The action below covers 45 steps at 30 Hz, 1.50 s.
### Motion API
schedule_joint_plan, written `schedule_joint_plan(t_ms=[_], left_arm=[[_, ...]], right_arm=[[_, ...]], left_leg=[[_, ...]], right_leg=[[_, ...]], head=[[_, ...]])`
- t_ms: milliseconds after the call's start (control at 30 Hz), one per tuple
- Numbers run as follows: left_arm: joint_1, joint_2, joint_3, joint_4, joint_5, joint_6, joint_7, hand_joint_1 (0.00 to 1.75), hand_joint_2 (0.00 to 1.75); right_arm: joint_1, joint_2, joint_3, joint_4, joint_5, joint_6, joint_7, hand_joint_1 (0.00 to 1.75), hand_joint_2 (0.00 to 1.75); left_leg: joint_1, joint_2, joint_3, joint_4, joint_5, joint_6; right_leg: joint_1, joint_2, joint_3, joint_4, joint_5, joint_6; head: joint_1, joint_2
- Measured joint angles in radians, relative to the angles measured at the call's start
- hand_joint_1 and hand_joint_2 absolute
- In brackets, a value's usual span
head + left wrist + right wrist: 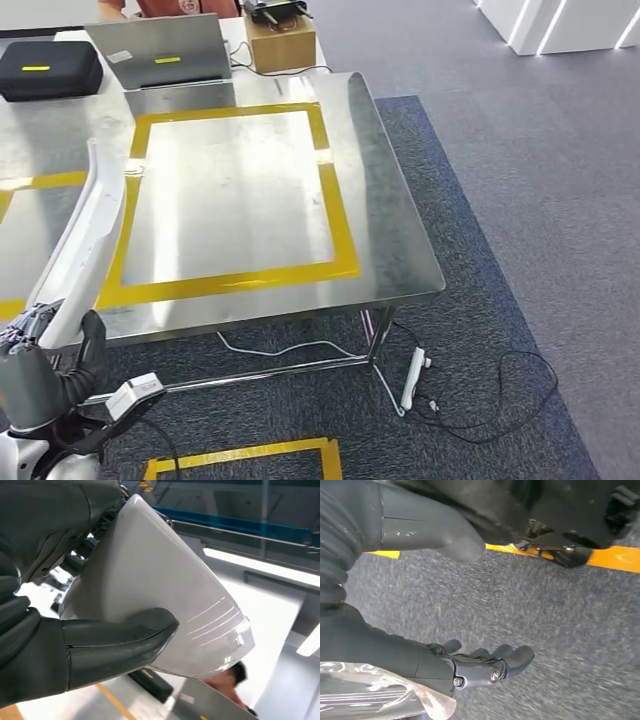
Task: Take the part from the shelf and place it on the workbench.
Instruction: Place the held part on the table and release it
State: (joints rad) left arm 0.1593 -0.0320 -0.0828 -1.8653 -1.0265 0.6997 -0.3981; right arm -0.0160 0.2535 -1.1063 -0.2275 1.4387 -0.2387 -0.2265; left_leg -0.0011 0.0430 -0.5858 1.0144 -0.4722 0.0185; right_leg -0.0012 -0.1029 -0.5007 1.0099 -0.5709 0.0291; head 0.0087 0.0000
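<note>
1 white part (87,235), held in 1 hand, the left hand (45,645). 1 more hand, the right hand (471,665), w/ nothing in it, fingers apart. 1 steel workbench (392,230). 1 full yellow tape square (336,220) on it, plus 1 partly seen on the floor (249,455). 1 black case (49,68), 1 laptop (162,50), 1 cardboard box (281,42), 1 power strip (413,378), 1 person (230,682).
</note>
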Motion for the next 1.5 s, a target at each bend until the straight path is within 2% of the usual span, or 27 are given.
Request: schedule_joint_plan(t_ms=[33,100,133,167,200,233,267,300,367,500,567,733,900,1133,1300,1500], left_arm=[[-0.003,0.000,-0.001,0.000,0.000,0.000,0.001,1.75,1.75],[-0.007,-0.001,-0.003,0.000,0.000,0.000,0.003,1.75,1.75],[-0.007,-0.001,-0.005,0.000,-0.001,0.000,0.004,1.75,1.75],[-0.006,-0.001,-0.006,0.000,-0.001,0.000,0.004,1.75,1.75],[-0.005,0.000,-0.006,0.001,-0.001,0.000,0.004,1.75,1.75],[-0.004,0.000,-0.007,0.001,-0.001,0.000,0.003,1.75,1.75],[-0.002,0.000,-0.007,0.001,-0.001,0.000,0.003,1.75,1.75],[-0.001,0.000,-0.008,0.002,-0.001,0.000,0.003,1.75,1.75],[0.001,0.000,-0.008,0.002,-0.002,0.000,0.002,1.75,1.75],[0.002,0.001,-0.008,0.002,-0.003,0.000,0.005,1.75,1.75],[0.002,0.002,-0.009,0.002,-0.002,0.000,0.006,1.75,1.75],[0.001,0.006,-0.009,0.003,-0.003,0.000,0.009,1.75,1.75],[-0.003,0.012,-0.009,0.007,-0.020,0.000,0.033,1.75,1.75],[-0.025,0.047,-0.008,0.038,-0.030,0.000,0.100,1.75,1.75],[-0.076,0.088,0.010,0.116,-0.030,0.000,0.156,1.75,1.75],[-0.142,0.126,0.051,0.224,-0.030,0.000,0.157,1.75,1.75]], right_arm=[[-0.002,0.000,0.000,0.000,0.000,0.000,-0.001,0.00,1.75],[-0.004,0.000,0.000,-0.001,0.000,0.001,-0.003,0.00,1.75],[-0.002,0.000,0.000,-0.001,0.000,0.001,-0.002,0.00,1.75],[0.000,0.000,0.000,-0.001,0.000,0.001,-0.002,0.00,1.75],[0.004,0.000,0.000,-0.001,0.000,0.001,-0.001,0.00,1.75],[0.006,0.000,0.000,-0.001,0.000,0.001,0.000,0.00,1.75],[0.007,0.000,0.000,-0.001,0.000,0.001,-0.001,0.00,1.75],[0.006,0.000,-0.001,-0.001,0.000,0.001,-0.002,0.00,1.75],[0.003,0.000,-0.002,-0.001,-0.002,0.002,-0.006,0.00,1.75],[0.005,0.001,-0.004,-0.001,-0.001,0.004,-0.008,0.00,1.75],[0.005,0.001,-0.005,-0.001,0.000,0.005,-0.009,0.00,1.75],[0.005,0.001,-0.006,-0.001,0.002,0.007,-0.009,0.00,1.75],[0.004,0.001,-0.008,-0.001,0.009,0.010,-0.011,0.00,1.75],[0.001,0.001,-0.009,0.000,0.031,0.012,-0.015,0.00,1.75],[-0.004,0.000,-0.008,0.002,0.051,0.016,-0.015,0.00,1.75],[-0.011,-0.005,-0.003,0.011,0.060,0.020,-0.016,0.00,1.75]], left_leg=[[0.004,-0.012,0.002,-0.004,0.003,0.006],[0.007,-0.036,0.002,-0.006,0.005,0.012],[0.007,-0.050,0.002,-0.006,0.005,0.014],[0.007,-0.065,0.002,-0.005,0.004,0.014],[0.007,-0.077,0.003,-0.005,0.004,0.014],[0.007,-0.088,0.004,-0.004,0.003,0.014],[0.008,-0.096,0.006,-0.004,0.002,0.012],[0.006,-0.102,0.007,-0.002,0.000,0.009],[0.003,-0.110,0.005,0.004,-0.004,0.001],[0.001,-0.110,0.004,0.003,-0.002,0.015],[0.001,-0.109,0.007,-0.001,-0.002,0.015],[0.002,-0.109,0.009,-0.008,0.001,0.007],[0.004,-0.109,0.009,-0.009,0.000,-0.011],[0.003,-0.108,0.009,-0.008,-0.001,-0.013],[0.002,-0.108,0.009,-0.007,-0.001,-0.013],[0.002,-0.108,0.009,-0.006,-0.001,-0.013]], right_leg=[[-0.001,0.026,-0.015,0.035,-0.023,0.004],[-0.003,0.084,-0.079,0.163,-0.083,0.009],[-0.003,0.096,-0.115,0.229,-0.104,0.009],[-0.002,0.101,-0.141,0.268,-0.107,0.009],[-0.002,0.103,-0.151,0.271,-0.089,0.008],[-0.002,0.103,-0.143,0.235,-0.054,0.006],[-0.002,0.105,-0.120,0.167,-0.008,0.004],[-0.002,0.109,-0.097,0.101,0.025,0.002],[-0.004,0.118,-0.058,0.010,0.056,-0.006],[-0.003,0.125,-0.051,-0.004,0.056,-0.011],[-0.002,0.126,-0.050,-0.004,0.055,-0.013],[0.000,0.126,-0.050,-0.003,0.053,-0.021],[0.001,0.126,-0.050,-0.002,0.052,-0.023],[-0.001,0.126,-0.048,-0.003,0.052,-0.023],[-0.001,0.126,-0.047,-0.004,0.053,-0.022],[-0.001,0.127,-0.047,-0.004,0.053,-0.022]], head=[[0.003,0.000],[0.010,0.000],[0.013,0.000],[0.014,0.000],[0.015,0.000],[0.017,0.000],[0.019,0.000],[0.021,0.000],[0.022,0.000],[0.019,0.000],[0.018,0.000],[0.018,0.000],[0.019,0.000],[0.019,0.000],[0.019,0.000],[0.019,0.000]])
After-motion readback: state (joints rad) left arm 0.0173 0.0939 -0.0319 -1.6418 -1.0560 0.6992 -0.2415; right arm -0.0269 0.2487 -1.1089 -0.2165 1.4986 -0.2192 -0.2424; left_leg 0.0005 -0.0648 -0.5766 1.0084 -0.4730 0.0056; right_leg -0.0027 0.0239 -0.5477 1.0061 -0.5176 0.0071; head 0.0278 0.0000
